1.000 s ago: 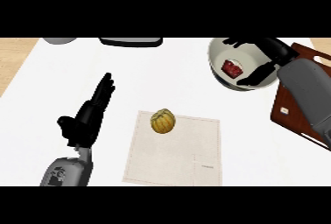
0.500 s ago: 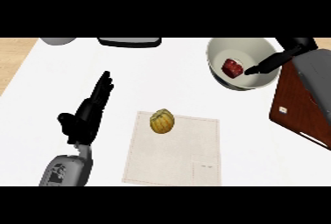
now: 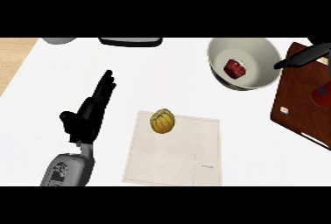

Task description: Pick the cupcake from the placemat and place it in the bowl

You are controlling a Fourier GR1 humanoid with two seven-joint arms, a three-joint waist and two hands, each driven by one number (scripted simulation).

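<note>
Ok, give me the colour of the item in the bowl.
The item is dark red, inside the pale bowl; head view shows it.

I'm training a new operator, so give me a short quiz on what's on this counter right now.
1. True or false: the bowl holds a red item.
2. What lies on the placemat? A) a yellow item B) a spoon C) nothing
3. Fill in: the left robot hand, left of the placemat, has its fingers ___.

Key: 1 true; 2 A; 3 straight.
</note>
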